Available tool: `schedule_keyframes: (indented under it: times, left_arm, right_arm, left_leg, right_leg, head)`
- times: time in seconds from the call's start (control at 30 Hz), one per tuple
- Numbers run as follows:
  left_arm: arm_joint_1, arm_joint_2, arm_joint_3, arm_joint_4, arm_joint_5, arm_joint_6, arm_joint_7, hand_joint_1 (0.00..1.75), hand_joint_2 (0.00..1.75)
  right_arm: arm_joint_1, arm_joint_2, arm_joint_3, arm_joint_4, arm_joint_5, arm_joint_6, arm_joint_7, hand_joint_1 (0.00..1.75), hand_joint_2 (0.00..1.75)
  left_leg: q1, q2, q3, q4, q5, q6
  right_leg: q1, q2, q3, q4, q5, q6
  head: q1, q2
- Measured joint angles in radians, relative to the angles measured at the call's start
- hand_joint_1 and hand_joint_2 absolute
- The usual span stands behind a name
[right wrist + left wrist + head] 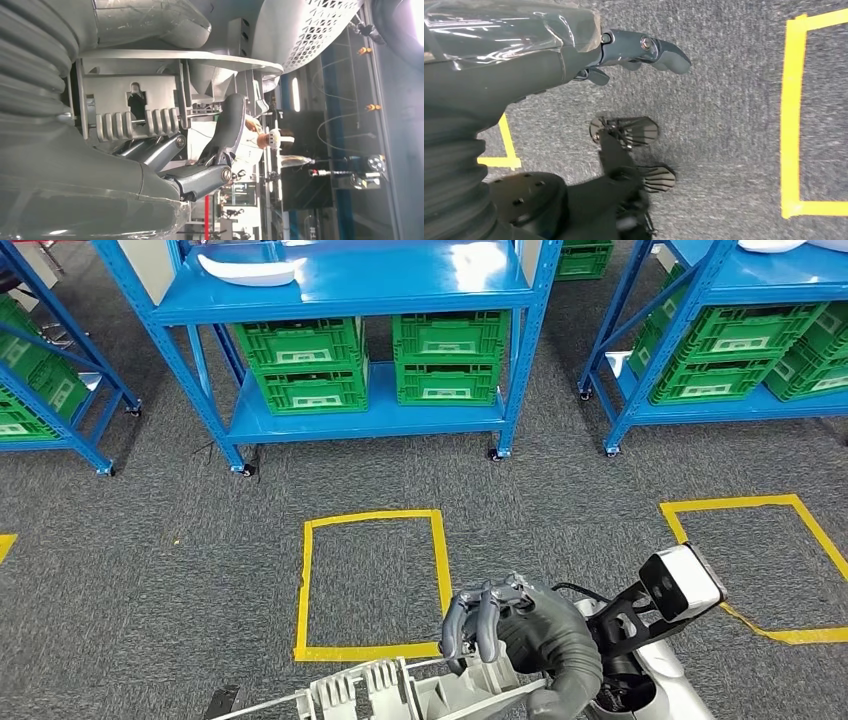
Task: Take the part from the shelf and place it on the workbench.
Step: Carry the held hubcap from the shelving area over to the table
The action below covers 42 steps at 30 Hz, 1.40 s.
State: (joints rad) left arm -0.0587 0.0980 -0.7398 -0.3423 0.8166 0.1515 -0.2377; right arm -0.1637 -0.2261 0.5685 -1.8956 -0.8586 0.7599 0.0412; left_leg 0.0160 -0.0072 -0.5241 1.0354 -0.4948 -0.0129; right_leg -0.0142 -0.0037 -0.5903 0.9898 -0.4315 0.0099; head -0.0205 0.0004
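Observation:
The part (400, 690) is a pale grey plastic moulding with ribs and slots, lying across the bottom edge of the head view. My right hand (510, 635) grips it from above, fingers curled over its edge. In the right wrist view the part (130, 107) fills the space under the hand, and a dark finger (230, 125) hooks around its rim. My left hand (644, 50) hangs over the grey carpet, holding nothing, its fingers loosely extended.
A blue shelf unit (380, 300) with green crates (450, 360) stands ahead, a white part (250, 270) on its upper level. More blue shelves (720, 300) stand to the right. Yellow tape squares (370, 585) mark the carpet. A person (272, 140) stands far off.

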Motion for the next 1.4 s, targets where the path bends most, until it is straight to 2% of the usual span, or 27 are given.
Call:
schedule_keyframes:
  times: [0.03, 0.1, 0.13, 0.2, 0.27, 0.33, 0.37, 0.4, 0.43, 0.5, 0.53, 0.6, 0.67, 0.77, 0.8, 0.83, 0.87, 0.93, 1.0, 1.07, 1.13, 1.17, 1.23, 1.3, 1.33, 1.37, 1.4]
  left_arm:
    - [0.000, 0.000, 0.000, -0.001, -0.001, 0.001, -0.001, 0.00, 1.75]
    - [0.000, 0.001, 0.000, -0.002, -0.003, 0.003, 0.000, 0.00, 1.75]
    - [-0.001, 0.000, -0.001, -0.003, -0.004, 0.004, 0.000, 0.00, 1.75]
    - [-0.003, 0.000, -0.001, -0.005, -0.007, 0.004, 0.001, 0.00, 1.75]
    - [-0.005, -0.001, -0.001, -0.006, -0.008, 0.004, 0.002, 0.00, 1.75]
    - [-0.006, -0.003, -0.001, -0.006, -0.009, 0.004, 0.003, 0.00, 1.75]
    - [-0.007, -0.003, -0.001, -0.006, -0.009, 0.004, 0.003, 0.00, 1.75]
    - [-0.007, -0.004, -0.001, -0.006, -0.010, 0.004, 0.003, 0.00, 1.75]
    - [-0.008, -0.005, -0.001, -0.006, -0.010, 0.004, 0.003, 0.00, 1.75]
    - [-0.010, -0.007, -0.001, -0.007, -0.012, 0.004, 0.004, 0.00, 1.75]
    - [-0.010, -0.007, -0.001, -0.007, -0.012, 0.004, 0.004, 0.00, 1.75]
    - [-0.010, -0.006, -0.001, -0.007, -0.013, 0.004, 0.005, 0.00, 1.75]
    - [-0.010, -0.006, -0.001, -0.007, -0.014, 0.004, 0.005, 0.00, 1.75]
    - [-0.009, -0.006, -0.001, -0.007, -0.015, 0.005, 0.006, 0.00, 1.75]
    - [-0.010, -0.006, -0.001, -0.007, -0.016, 0.005, 0.006, 0.00, 1.75]
    - [-0.010, -0.006, -0.001, -0.007, -0.016, 0.005, 0.006, 0.00, 1.75]
    - [-0.010, -0.006, -0.001, -0.007, -0.016, 0.005, 0.006, 0.00, 1.75]
    - [-0.011, -0.006, -0.001, -0.007, -0.018, 0.005, 0.006, 0.00, 1.75]
    - [-0.014, -0.006, -0.001, -0.008, -0.019, 0.005, 0.006, 0.00, 1.75]
    - [-0.018, -0.005, 0.000, -0.010, -0.019, 0.005, 0.006, 0.00, 1.75]
    - [-0.018, -0.005, 0.000, -0.010, -0.019, 0.004, 0.006, 0.00, 1.75]
    - [-0.018, -0.004, 0.000, -0.009, -0.019, 0.004, 0.006, 0.00, 1.75]
    - [-0.018, -0.004, 0.000, -0.009, -0.019, 0.003, 0.006, 0.00, 1.75]
    - [-0.018, -0.003, 0.001, -0.009, -0.020, 0.001, 0.006, 0.00, 1.75]
    - [-0.018, -0.003, 0.001, -0.009, -0.020, 0.001, 0.006, 0.00, 1.75]
    - [-0.018, -0.004, 0.001, -0.009, -0.021, 0.001, 0.005, 0.00, 1.75]
    - [-0.018, -0.004, 0.001, -0.009, -0.021, 0.001, 0.005, 0.00, 1.75]
  right_arm:
    - [0.001, 0.000, 0.000, -0.002, 0.002, 0.000, 0.000, 1.75, 1.75]
    - [0.006, 0.002, -0.001, -0.004, 0.006, 0.000, -0.003, 1.75, 1.75]
    - [0.010, 0.002, -0.002, -0.006, 0.009, 0.000, -0.005, 1.75, 1.75]
    - [0.017, 0.002, -0.005, -0.008, 0.014, 0.000, -0.008, 1.75, 1.75]
    - [0.021, 0.002, -0.008, -0.008, 0.016, 0.000, -0.009, 1.75, 1.75]
    - [0.026, 0.002, -0.011, -0.008, 0.018, 0.000, -0.009, 1.75, 1.75]
    - [0.027, 0.002, -0.012, -0.008, 0.020, 0.000, -0.009, 1.75, 1.75]
    - [0.028, 0.002, -0.013, -0.008, 0.021, 0.000, -0.009, 1.75, 1.75]
    - [0.028, 0.002, -0.015, -0.008, 0.022, 0.000, -0.009, 1.75, 1.75]
    - [0.028, 0.003, -0.017, -0.010, 0.024, 0.000, -0.010, 1.75, 1.75]
    - [0.028, 0.003, -0.018, -0.011, 0.025, 0.001, -0.010, 1.75, 1.75]
    - [0.030, 0.003, -0.018, -0.012, 0.026, 0.001, -0.010, 1.75, 1.75]
    - [0.030, 0.004, -0.018, -0.013, 0.026, 0.001, -0.010, 1.75, 1.75]
    - [0.031, 0.006, -0.018, -0.013, 0.027, 0.001, -0.010, 1.75, 1.75]
    - [0.031, 0.007, -0.018, -0.013, 0.027, 0.001, -0.010, 1.75, 1.75]
    - [0.032, 0.007, -0.018, -0.013, 0.027, 0.001, -0.010, 1.75, 1.75]
    - [0.034, 0.007, -0.018, -0.013, 0.027, 0.001, -0.010, 1.75, 1.75]
    - [0.035, 0.007, -0.018, -0.013, 0.027, 0.001, -0.010, 1.75, 1.75]
    - [0.034, 0.008, -0.019, -0.014, 0.027, 0.001, -0.010, 1.75, 1.75]
    - [0.033, 0.008, -0.019, -0.016, 0.027, 0.002, -0.011, 1.75, 1.75]
    - [0.033, 0.008, -0.019, -0.016, 0.029, 0.004, -0.012, 1.75, 1.75]
    - [0.033, 0.008, -0.019, -0.016, 0.032, 0.006, -0.013, 1.75, 1.75]
    - [0.033, 0.008, -0.020, -0.016, 0.039, 0.009, -0.015, 1.75, 1.75]
    - [0.034, 0.008, -0.020, -0.016, 0.045, 0.010, -0.016, 1.75, 1.75]
    - [0.034, 0.008, -0.021, -0.016, 0.048, 0.010, -0.016, 1.75, 1.75]
    - [0.035, 0.008, -0.021, -0.016, 0.051, 0.010, -0.017, 1.75, 1.75]
    - [0.035, 0.008, -0.022, -0.016, 0.053, 0.010, -0.019, 1.75, 1.75]
  left_leg:
    - [-0.004, -0.003, 0.018, -0.034, -0.008, 0.005]
    - [-0.009, -0.002, 0.014, -0.050, 0.001, 0.021]
    - [-0.010, 0.001, 0.007, -0.055, 0.010, 0.031]
    - [-0.009, 0.007, -0.013, -0.062, 0.031, 0.052]
    - [-0.014, 0.010, -0.040, -0.059, 0.051, 0.061]
    - [-0.019, 0.012, -0.068, -0.055, 0.070, 0.062]
    - [-0.021, 0.012, -0.083, -0.052, 0.079, 0.062]
    - [-0.022, 0.012, -0.098, -0.049, 0.088, 0.061]
    - [-0.023, 0.012, -0.111, -0.044, 0.097, 0.059]
    - [-0.025, 0.012, -0.134, -0.035, 0.114, 0.050]
    - [-0.025, 0.012, -0.140, -0.033, 0.123, 0.045]
    - [-0.022, 0.012, -0.147, -0.034, 0.141, 0.034]
    - [-0.019, 0.009, -0.158, -0.015, 0.112, 0.021]
    - [-0.008, 0.006, -0.192, 0.139, -0.037, 0.001]
    - [-0.005, 0.007, -0.200, 0.203, -0.068, -0.003]
    - [-0.003, 0.007, -0.198, 0.248, -0.072, -0.006]
    - [0.000, 0.006, -0.183, 0.264, -0.055, -0.007]
    - [0.004, 0.006, -0.102, 0.192, -0.002, -0.006]
    - [0.001, 0.004, 0.010, 0.040, -0.011, 0.001]
    - [-0.007, 0.001, 0.060, -0.050, -0.038, 0.012]
    - [-0.012, 0.004, 0.048, -0.064, -0.022, 0.029]
    - [-0.012, 0.007, 0.037, -0.067, -0.009, 0.038]
    - [-0.011, 0.012, 0.009, -0.071, 0.022, 0.054]
    - [-0.015, 0.012, -0.028, -0.069, 0.051, 0.060]
    - [-0.017, 0.013, -0.047, -0.068, 0.064, 0.061]
    - [-0.018, 0.013, -0.065, -0.065, 0.077, 0.060]
    - [-0.018, 0.013, -0.083, -0.062, 0.089, 0.059]
  right_leg:
    - [-0.001, -0.001, -0.005, 0.000, 0.008, 0.008]
    - [-0.004, -0.002, -0.016, -0.001, 0.019, 0.022]
    - [-0.005, -0.002, -0.025, 0.008, 0.011, 0.023]
    - [-0.005, -0.001, -0.057, 0.077, -0.049, 0.013]
    - [-0.004, 0.000, -0.097, 0.211, -0.131, 0.003]
    - [-0.004, 0.000, -0.103, 0.298, -0.158, 0.009]
    - [-0.004, 0.000, -0.082, 0.291, -0.144, 0.016]
    - [-0.004, 0.000, -0.043, 0.247, -0.122, 0.023]
    - [-0.003, 0.000, 0.008, 0.179, -0.106, 0.025]
    - [0.002, 0.000, 0.098, 0.038, -0.104, 0.019]
    - [0.005, 0.001, 0.119, -0.001, -0.110, 0.014]
    - [0.007, 0.002, 0.113, -0.014, -0.104, 0.004]
    - [0.002, 0.000, 0.100, -0.016, -0.085, -0.010]
    - [0.000, -0.003, 0.067, -0.015, -0.051, -0.023]
    - [0.000, -0.003, 0.052, -0.013, -0.040, -0.023]
    - [0.000, -0.003, 0.037, -0.011, -0.028, -0.022]
    - [0.000, -0.002, 0.021, -0.008, -0.018, -0.020]
    - [0.000, -0.001, -0.007, 0.000, 0.001, -0.014]
    - [0.002, -0.001, -0.024, 0.004, 0.017, -0.004]
    - [0.002, -0.003, -0.031, 0.000, 0.037, 0.010]
    - [-0.003, -0.003, -0.041, -0.003, 0.051, 0.022]
    - [-0.004, -0.002, -0.050, 0.008, 0.038, 0.022]
    - [-0.005, 0.000, -0.082, 0.088, -0.043, 0.008]
    - [-0.004, 0.000, -0.114, 0.226, -0.130, 0.002]
    - [-0.004, 0.000, -0.118, 0.282, -0.145, 0.007]
    - [-0.004, 0.000, -0.107, 0.309, -0.139, 0.017]
    - [-0.004, 0.000, -0.081, 0.302, -0.117, 0.028]
  head:
    - [0.000, 0.000]
    - [0.001, 0.000]
    - [0.001, 0.000]
    - [0.003, 0.000]
    - [0.004, 0.000]
    - [0.004, 0.000]
    - [0.004, 0.000]
    - [0.004, 0.000]
    - [0.004, 0.000]
    - [0.003, 0.000]
    - [0.004, 0.000]
    - [0.004, 0.000]
    - [0.004, 0.000]
    - [-0.001, 0.000]
    - [-0.001, 0.000]
    - [-0.001, 0.000]
    - [-0.002, 0.000]
    - [-0.002, 0.000]
    - [-0.001, 0.000]
    - [0.001, 0.000]
    - [0.002, 0.000]
    - [0.002, 0.000]
    - [0.005, 0.000]
    - [0.006, 0.000]
    - [0.006, 0.000]
    - [0.006, 0.000]
    - [0.006, 0.000]
